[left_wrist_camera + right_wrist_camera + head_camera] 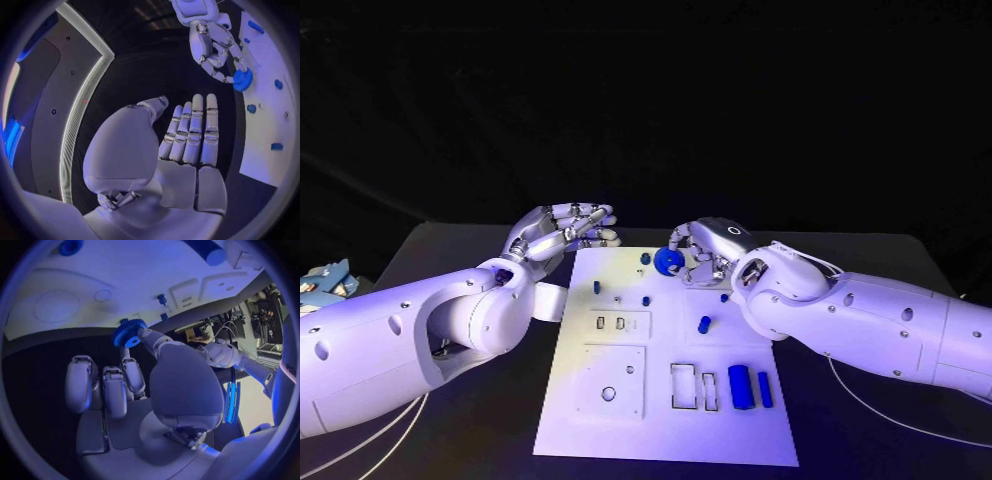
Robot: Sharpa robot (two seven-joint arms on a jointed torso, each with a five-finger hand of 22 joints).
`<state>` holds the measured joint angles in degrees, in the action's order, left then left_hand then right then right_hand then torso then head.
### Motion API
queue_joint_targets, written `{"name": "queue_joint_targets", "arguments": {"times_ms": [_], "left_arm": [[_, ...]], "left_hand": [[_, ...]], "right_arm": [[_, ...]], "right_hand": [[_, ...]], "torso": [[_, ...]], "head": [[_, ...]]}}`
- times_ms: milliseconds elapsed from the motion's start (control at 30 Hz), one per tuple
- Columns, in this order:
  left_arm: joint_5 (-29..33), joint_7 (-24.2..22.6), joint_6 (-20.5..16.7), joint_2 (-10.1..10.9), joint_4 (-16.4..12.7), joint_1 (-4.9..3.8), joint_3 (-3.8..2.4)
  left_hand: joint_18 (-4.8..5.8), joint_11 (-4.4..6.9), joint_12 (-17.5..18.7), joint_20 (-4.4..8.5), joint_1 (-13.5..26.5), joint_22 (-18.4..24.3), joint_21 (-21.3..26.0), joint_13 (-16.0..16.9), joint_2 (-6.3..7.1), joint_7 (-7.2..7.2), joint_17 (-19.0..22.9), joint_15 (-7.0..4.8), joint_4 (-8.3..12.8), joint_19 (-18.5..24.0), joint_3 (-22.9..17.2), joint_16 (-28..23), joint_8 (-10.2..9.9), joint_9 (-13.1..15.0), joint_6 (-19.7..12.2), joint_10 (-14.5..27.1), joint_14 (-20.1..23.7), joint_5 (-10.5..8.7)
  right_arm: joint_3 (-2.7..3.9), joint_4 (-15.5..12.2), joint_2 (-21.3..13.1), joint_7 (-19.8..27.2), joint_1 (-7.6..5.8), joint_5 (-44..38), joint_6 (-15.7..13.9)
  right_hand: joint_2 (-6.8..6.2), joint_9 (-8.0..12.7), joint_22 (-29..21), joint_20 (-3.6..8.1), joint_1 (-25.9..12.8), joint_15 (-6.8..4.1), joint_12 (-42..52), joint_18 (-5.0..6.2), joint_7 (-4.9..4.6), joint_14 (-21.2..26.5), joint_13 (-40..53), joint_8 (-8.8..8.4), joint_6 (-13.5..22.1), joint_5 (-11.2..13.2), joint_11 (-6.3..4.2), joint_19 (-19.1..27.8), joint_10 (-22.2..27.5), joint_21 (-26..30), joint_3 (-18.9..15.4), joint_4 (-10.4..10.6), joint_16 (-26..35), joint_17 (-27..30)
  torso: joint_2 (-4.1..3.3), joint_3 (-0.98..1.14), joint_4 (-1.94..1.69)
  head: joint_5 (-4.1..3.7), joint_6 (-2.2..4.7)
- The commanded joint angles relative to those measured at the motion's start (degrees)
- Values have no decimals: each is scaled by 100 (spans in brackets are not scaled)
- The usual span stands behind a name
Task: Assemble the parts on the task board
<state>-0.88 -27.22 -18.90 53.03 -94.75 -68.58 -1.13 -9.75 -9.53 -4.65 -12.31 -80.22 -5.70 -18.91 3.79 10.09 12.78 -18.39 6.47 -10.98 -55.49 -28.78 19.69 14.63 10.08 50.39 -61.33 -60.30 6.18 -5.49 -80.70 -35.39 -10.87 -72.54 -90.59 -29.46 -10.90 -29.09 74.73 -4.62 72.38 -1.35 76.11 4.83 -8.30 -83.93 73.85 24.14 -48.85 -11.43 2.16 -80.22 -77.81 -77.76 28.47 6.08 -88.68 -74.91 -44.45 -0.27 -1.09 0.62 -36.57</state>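
Here the right hand (pixel 707 250) pinched a blue toothed wheel (pixel 669 262) between its thumb and one fingertip, above the far end of the white board (pixel 589 400). In the right wrist view the wheel (pixel 128 333) sat at the very tips of those two fingers (pixel 150 338), while the remaining fingers lay curled toward the palm, holding nothing. The left hand (pixel 560 232) hovered beside the board's far left corner and held nothing; from overhead its fingers appeared bent, whereas the left wrist view showed them (pixel 195 131) extended and pressed side by side, the thumb apart. That same view caught the right hand (pixel 215 47) from the opposite side, with the wheel (pixel 242 80) at its fingertips.

The overhead view showed the near end of the board: two blue blocks (pixel 741 386) lying side by side, with rectangular slots just left of them and a round hole further left. One short blue peg (pixel 705 324) stood near the board's right edge at mid-length. Several smaller blue pieces dotted the far half; their exact number could not be told.
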Motion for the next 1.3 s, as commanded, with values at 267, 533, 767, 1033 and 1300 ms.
{"name": "queue_joint_targets", "arguments": {"times_ms": [267, 533, 767, 1033, 1300], "left_arm": [[9, -57, 88, -41, -10, -6, -5], [9, -100, 105, -51, 3, -7, -5], [9, -103, 113, -56, 0, -7, -5], [9, -91, 104, -50, -13, -10, -5], [9, -80, 100, -47, -21, -15, -5]], "left_hand": [[-73, -22, 43, -9, -10, 8, -6, 6, -61, 65, -11, -2, 1, 9, -37, 25, -27, 10, -45, -7, 43, -27], [-72, -23, 45, -9, -9, 8, -7, 6, -54, 65, -14, -1, 9, 10, -39, 23, -28, 11, -45, -9, 46, -30], [-72, -23, 45, -9, -9, 8, -7, 6, -54, 65, -14, -1, 9, 10, -39, 23, -28, 11, -45, -9, 46, -30], [-72, -23, 45, -9, -9, 8, -7, 6, -54, 65, -14, -1, 9, 10, -39, 23, -28, 11, -45, -9, 46, -30], [-70, -25, 50, -9, -3, 9, -7, 6, -48, 68, -19, 2, 16, 14, -44, 21, -30, 12, -46, -11, 53, -33]], "right_arm": [[-16, 306, 468, -38, 86, -307, -113], [-25, 579, 761, -25, 189, -309, -78], [-28, 809, 913, -1, 257, -294, -62], [-29, 963, 1004, 6, 275, -258, 1], [-30, 1118, 1090, 27, 277, -184, 34]], "right_hand": [[15, -194, -11, 13, -69, -37, 10, -94, 157, -536, -9, -7, -207, -23, -2, -26, -30, -25, 44, -4, -23, -1167], [14, -194, -10, 13, -70, -37, 9, -94, 156, -536, -9, -10, -203, -23, -1, -27, -29, -26, 47, -5, -22, -1166], [13, -194, -14, 13, -75, -36, -4, -93, 152, -536, -22, -20, -192, -21, 1, -23, -18, -21, 54, -5, -22, -1165], [3, -196, -26, 11, -92, -31, -15, -90, 143, -535, -32, -39, -173, -16, 7, -13, -8, -9, 64, -4, -21, -1162], [-39, -201, -112, -8, -169, -2, -177, -69, 98, -523, -190, -129, -78, -14, 45, 52, 131, 75, 94, 10, -3, -1110]], "torso": [[-2, -10, -7], [-3, -5, -4], [-3, -2, 6], [-2, 2, 11], [-1, -1, 7]], "head": [[42, -16], [36, -26], [39, -30], [48, -25], [41, -38]]}}
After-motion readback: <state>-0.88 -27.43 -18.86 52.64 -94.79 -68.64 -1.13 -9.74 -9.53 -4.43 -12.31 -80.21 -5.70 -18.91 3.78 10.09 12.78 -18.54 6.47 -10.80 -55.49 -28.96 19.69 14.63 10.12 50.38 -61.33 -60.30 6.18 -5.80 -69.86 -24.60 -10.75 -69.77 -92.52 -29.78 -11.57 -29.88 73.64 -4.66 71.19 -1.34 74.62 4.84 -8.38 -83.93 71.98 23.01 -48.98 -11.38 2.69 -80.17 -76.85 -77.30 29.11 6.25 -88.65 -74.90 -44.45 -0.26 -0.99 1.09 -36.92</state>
